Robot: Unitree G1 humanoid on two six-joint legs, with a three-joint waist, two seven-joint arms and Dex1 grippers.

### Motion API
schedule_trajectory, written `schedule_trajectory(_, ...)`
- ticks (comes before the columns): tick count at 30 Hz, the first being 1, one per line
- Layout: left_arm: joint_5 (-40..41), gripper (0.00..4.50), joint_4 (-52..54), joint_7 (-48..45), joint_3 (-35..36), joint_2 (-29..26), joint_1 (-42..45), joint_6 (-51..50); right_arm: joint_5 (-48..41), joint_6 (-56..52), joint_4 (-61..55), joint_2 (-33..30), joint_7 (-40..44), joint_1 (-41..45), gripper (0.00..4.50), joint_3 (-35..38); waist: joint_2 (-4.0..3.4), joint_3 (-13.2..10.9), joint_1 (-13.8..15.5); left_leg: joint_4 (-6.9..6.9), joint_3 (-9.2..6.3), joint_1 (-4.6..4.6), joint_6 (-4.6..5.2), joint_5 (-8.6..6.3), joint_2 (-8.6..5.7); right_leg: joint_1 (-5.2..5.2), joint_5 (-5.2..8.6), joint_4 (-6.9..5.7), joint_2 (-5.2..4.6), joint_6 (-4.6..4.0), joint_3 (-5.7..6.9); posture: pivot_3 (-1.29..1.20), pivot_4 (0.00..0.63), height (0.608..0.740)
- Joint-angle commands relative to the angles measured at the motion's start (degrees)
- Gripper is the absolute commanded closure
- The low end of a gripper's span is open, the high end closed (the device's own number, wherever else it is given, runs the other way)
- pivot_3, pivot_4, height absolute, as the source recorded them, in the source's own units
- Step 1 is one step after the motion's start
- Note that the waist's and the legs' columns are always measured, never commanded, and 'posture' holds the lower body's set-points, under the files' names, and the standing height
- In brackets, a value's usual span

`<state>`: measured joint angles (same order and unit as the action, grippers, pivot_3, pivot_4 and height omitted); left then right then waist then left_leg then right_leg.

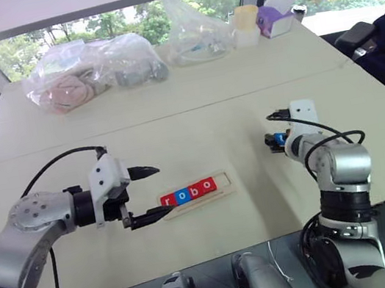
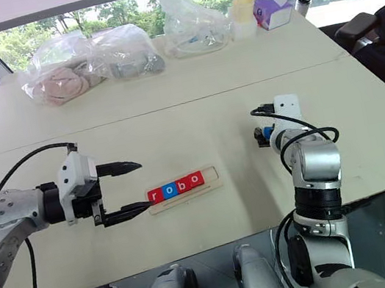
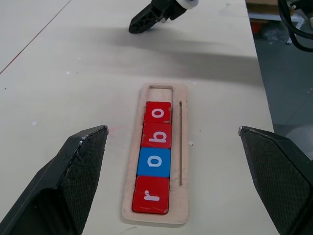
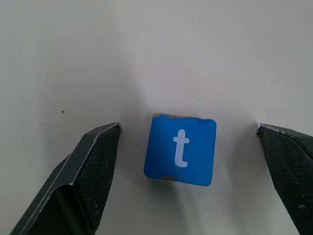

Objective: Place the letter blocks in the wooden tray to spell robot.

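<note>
So the wooden tray (image 1: 219, 190) sits on the table (image 1: 175, 128) around the middle, and four letter blocks are already in it reading "r o b o": red r (image 3: 151, 196), blue o (image 3: 154, 162), red b (image 3: 157, 135), red o (image 3: 158, 111). The slot at the tray's right end is free. The last piece, the blue t block (image 4: 180, 151), lies flat on the table well off to the right of the tray. The right gripper (image 4: 188, 161) hangs just over it with fingers spread wide on either side, not touching it, holding nothing. The left gripper (image 1: 153, 193) is at the tray's left end, jaws wide apart too, empty. Some plastic bags (image 1: 93, 68) are on the far side of the table.
</note>
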<state>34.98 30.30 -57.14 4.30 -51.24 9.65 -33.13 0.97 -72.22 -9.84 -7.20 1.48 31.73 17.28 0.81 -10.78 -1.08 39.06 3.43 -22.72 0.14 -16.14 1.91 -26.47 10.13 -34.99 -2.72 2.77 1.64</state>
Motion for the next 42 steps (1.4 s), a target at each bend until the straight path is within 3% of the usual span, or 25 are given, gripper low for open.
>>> schedule_trajectory(1,-0.11,0.0,1.25,0.46,1.14,-0.11,0.16,0.58,-0.64,-1.57,-1.68,1.84,-1.56,0.46,0.03,-0.17,0.0,0.0,-0.05,0.0,-0.02,0.0,0.0,0.0,0.0,0.01,0.0,0.0,0.0,0.0,0.01,0.0,0.15,0.74)
schedule_trajectory(6,-0.04,0.0,1.46,0.86,1.29,-0.12,-0.06,0.55,-1.19,-2.17,-2.34,3.4,-2.0,0.1,0.03,-1.65,0.0,0.0,-0.22,-0.01,-0.07,0.01,0.0,0.0,0.02,0.01,0.01,0.0,0.03,0.0,0.03,0.0,0.15,0.74)
schedule_trajectory(7,0.0,0.0,1.57,1.0,1.35,-0.11,-0.13,0.51,-1.3,-2.06,-2.04,3.48,-2.01,0.15,0.26,-1.47,0.0,0.0,-0.24,-0.02,-0.07,0.01,0.0,0.0,0.02,0.01,0.01,0.0,0.03,0.0,0.03,0.0,0.15,0.74)
schedule_trajectory(9,0.06,0.0,1.7,1.25,1.41,-0.1,-0.23,0.47,-1.34,-2.01,-1.62,3.46,-2.06,0.24,0.91,-1.31,0.0,0.0,-0.24,-0.02,-0.08,0.01,0.0,0.0,0.02,0.01,0.01,0.0,0.03,0.0,0.04,0.0,0.15,0.74)
schedule_trajectory(13,0.02,0.0,1.79,1.54,1.27,-0.03,-0.35,0.57,-1.63,-3.41,-1.96,3.15,-1.71,0.1,3.04,-0.89,0.01,0.0,-0.25,-0.02,-0.09,0.01,0.0,0.0,0.03,0.01,0.01,0.0,0.03,0.0,0.05,0.0,0.15,0.74)
schedule_trajectory(14,-0.01,0.0,1.81,1.62,1.18,0.03,-0.35,0.59,-1.75,-4.06,-2.38,2.97,-1.5,-0.15,3.35,-0.89,0.0,0.0,-0.24,-0.02,-0.09,0.01,0.0,0.0,0.03,0.01,0.01,0.0,0.03,0.0,0.05,0.0,0.15,0.74)
schedule_trajectory(23,0.22,0.0,1.36,1.26,0.58,0.22,0.16,0.61,-8.33,-19.91,-19.82,-0.48,5.56,-6.3,3.33,-7.35,0.0,0.0,-0.13,-0.16,-0.15,0.0,0.0,-0.01,0.05,-0.03,0.1,0.01,0.03,-0.1,0.1,0.0,0.15,0.74)
schedule_trajectory(30,0.27,0.0,0.73,0.11,0.04,0.11,0.48,0.66,-11.29,-20.28,-28.86,0.48,3.96,-12.07,3.33,-8.01,0.0,0.0,-0.11,-0.16,-0.19,-0.03,-0.02,-0.02,0.09,-0.05,0.13,0.07,-0.01,-0.11,0.16,0.0,0.15,0.74)
schedule_trajectory(40,-0.31,0.0,-0.62,-1.08,-1.1,0.29,1.98,1.17,-13.97,-20.28,-30.7,0.48,1.65,-13.96,3.33,-9.1,0.0,0.0,-0.1,-0.15,-0.23,-0.58,-0.01,-0.01,0.05,-0.45,0.11,0.15,0.0,-0.11,0.22,0.0,0.15,0.74)
schedule_trajectory(42,-0.42,0.0,-0.77,-1.15,-1.21,0.33,2.2,1.24,-14.49,-20.28,-30.57,0.05,1.53,-13.8,2.29,-9.3,0.0,0.0,-0.1,-0.15,-0.23,-0.58,-0.01,-0.01,0.05,-0.45,0.11,0.15,0.0,-0.11,0.22,0.0,0.15,0.74)
